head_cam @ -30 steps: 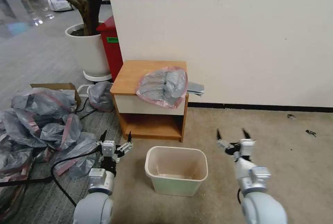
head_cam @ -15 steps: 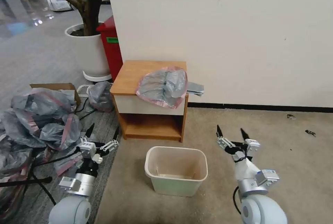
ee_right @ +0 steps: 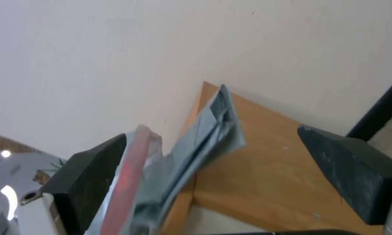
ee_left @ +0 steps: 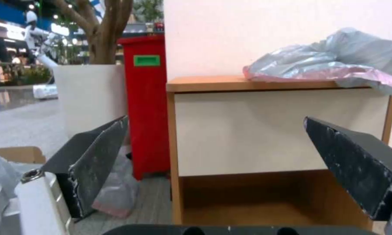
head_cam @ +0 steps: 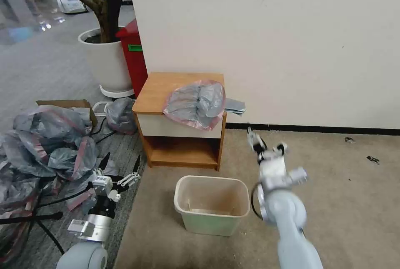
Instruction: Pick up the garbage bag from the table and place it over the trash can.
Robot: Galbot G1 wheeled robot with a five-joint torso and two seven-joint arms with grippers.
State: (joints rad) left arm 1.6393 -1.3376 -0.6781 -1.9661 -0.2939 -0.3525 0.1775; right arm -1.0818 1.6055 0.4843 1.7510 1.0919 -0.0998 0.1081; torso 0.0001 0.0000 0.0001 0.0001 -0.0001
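Heap of grey-and-pink bags (head_cam: 46, 144) lies on the floor well left of the nightstand (head_cam: 166, 88), with a cardboard box (head_cam: 62, 104) at its far edge. Left gripper (head_cam: 118, 167) hangs low beside the heap, left of the nightstand's lower shelf, fingers (ee_left: 96, 163) spread wide, nothing between them. White plant pot (head_cam: 106, 63) and red bin (head_cam: 133, 58) stand behind the nightstand's left side, against the wall corner; a lone crumpled bag (head_cam: 121, 115) sits on the floor just left of it. Garbage bag (head_cam: 196, 102) lies on the right half of the nightstand top, its pink-rimmed edge drooping over the white drawer front and a grey fold jutting past the right edge. Trash can (head_cam: 211, 204) stands on the carpet in front of the nightstand, apart from it. Right gripper (head_cam: 260, 142) is raised just right of the nightstand, below the bag's overhanging fold, fingers (ee_right: 352, 173) spread, not touching the bag.
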